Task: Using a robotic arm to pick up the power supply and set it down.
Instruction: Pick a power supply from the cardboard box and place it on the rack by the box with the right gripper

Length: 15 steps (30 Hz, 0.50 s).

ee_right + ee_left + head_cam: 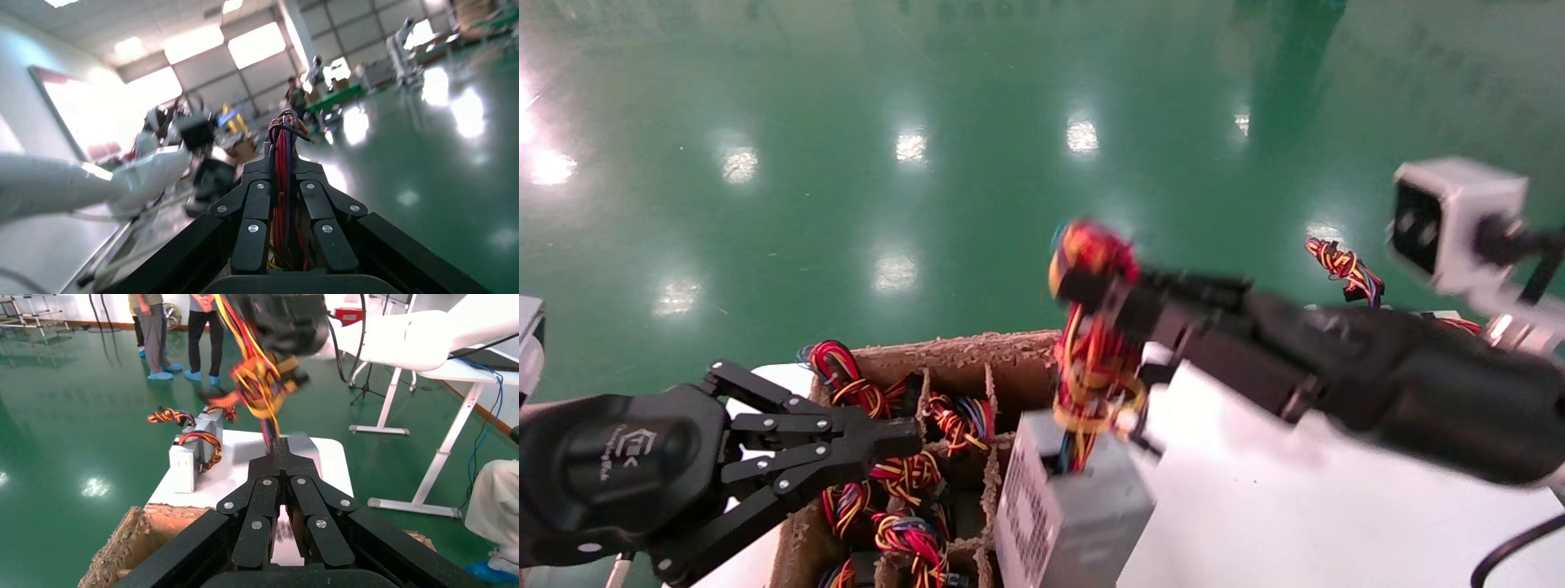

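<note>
The power supply [1075, 506], a small grey metal box, hangs tilted over the right edge of the cardboard box [960, 351]. Its knotted red-and-yellow wire bundle [1091, 359] runs up into my right gripper [1091, 286], which is shut on the wires. The right wrist view shows red wires [283, 184] pinched between that gripper's black fingers [257, 202]. The left wrist view has the same bundle [260, 386] dangling above the white table. My left gripper [911, 437] [280, 447] hovers shut and holds nothing at the cardboard box's left side.
Several more units with coloured wire bundles [903, 474] fill the divided cardboard box. To its right stands a white table [1295, 506] with other grey boxes [190, 456] and their wires [1344, 265] at its far end. People [150, 331] stand far off on the green floor.
</note>
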Each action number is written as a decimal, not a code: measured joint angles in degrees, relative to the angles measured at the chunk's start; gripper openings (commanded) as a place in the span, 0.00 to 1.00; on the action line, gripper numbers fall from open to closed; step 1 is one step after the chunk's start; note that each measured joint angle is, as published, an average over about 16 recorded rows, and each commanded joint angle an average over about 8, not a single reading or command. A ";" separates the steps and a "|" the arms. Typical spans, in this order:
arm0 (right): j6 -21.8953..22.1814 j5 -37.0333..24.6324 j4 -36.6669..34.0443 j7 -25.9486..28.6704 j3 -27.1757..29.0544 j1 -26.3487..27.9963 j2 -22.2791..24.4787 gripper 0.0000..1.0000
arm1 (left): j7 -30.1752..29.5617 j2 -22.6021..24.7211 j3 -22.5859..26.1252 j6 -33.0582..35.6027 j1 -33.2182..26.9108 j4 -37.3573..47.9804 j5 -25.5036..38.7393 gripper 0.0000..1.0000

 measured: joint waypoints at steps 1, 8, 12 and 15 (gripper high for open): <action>0.24 0.59 -0.49 0.04 0.19 0.30 -0.02 0.00 | 0.00 0.00 0.00 0.00 0.00 0.00 0.00 0.00; 2.63 3.26 -3.82 -0.21 1.80 2.20 0.34 0.00 | 0.00 0.00 0.00 0.00 0.00 0.00 0.00 0.00; 4.57 3.65 -5.84 -0.63 2.65 3.11 0.98 0.00 | 0.00 0.00 0.00 0.00 0.00 0.00 0.00 0.00; 6.40 3.33 -7.54 -0.98 3.02 3.68 1.59 0.00 | 0.00 0.00 0.00 0.00 0.00 0.00 0.00 0.00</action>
